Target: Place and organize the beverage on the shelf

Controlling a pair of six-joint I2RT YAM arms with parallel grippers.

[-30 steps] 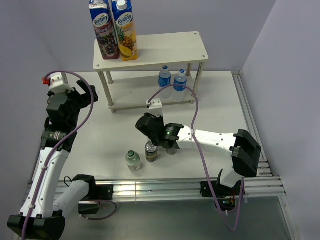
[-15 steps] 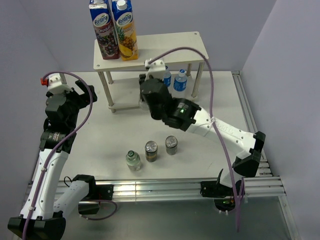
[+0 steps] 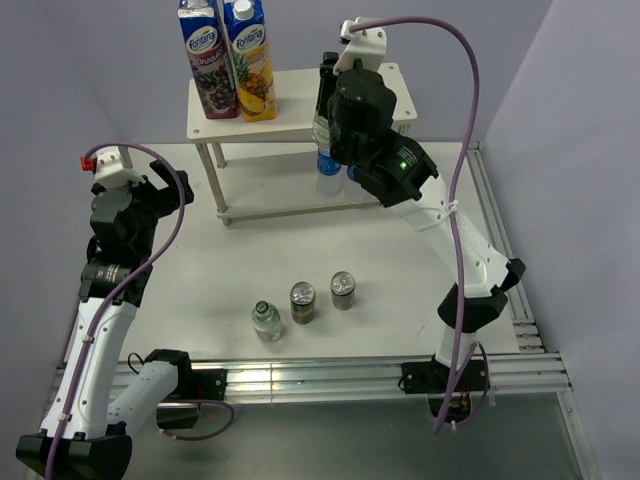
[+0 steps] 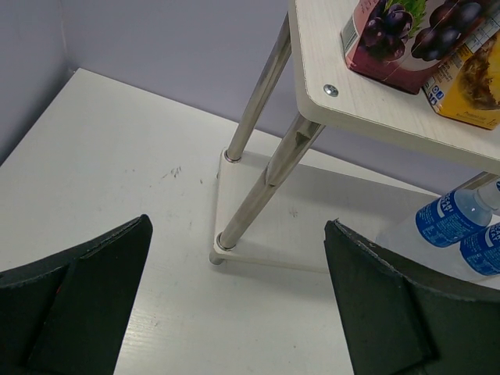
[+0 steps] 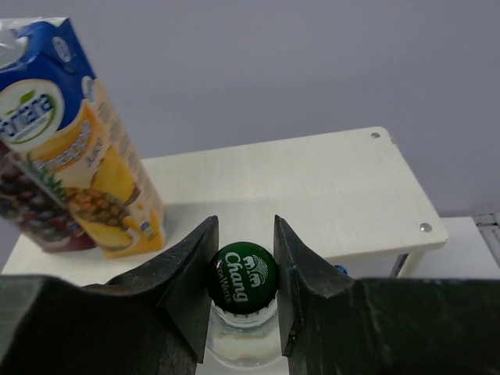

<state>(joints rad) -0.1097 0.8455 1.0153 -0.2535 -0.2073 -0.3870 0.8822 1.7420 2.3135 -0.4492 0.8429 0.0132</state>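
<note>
The beverage was split up. From above, three drinks stood in a row near the front of the tabletop (image 3: pixel 200 270): a green-capped bottle (image 3: pixel 266 320), one can (image 3: pixel 302 301) and a second can (image 3: pixel 343 290), dark with silver tops. A lot of bare tabletop lay between them and the shelf (image 3: pixel 300 100). Two juice cartons (image 3: pixel 228 60) stood at the left end of its top board. The right arm (image 3: pixel 400 175) reached high over the right half.

In the left wrist view, the left pincer (image 4: pixel 238 226) was released, its fingers spread wide and holding nothing, near the shelf's end legs. Two water bottles (image 4: pixel 449 223) with blue labels stood side by side on the lower board.

In the right wrist view, the right pincer (image 5: pixel 243 238) was clenched on the neck of a clear held bottle (image 5: pixel 243 277) with a green Chang cap. It was in front of the top board, just right of the pineapple carton (image 5: pixel 86 156). I could not tell if it touched the board. The board was bare out to its right edge.
</note>
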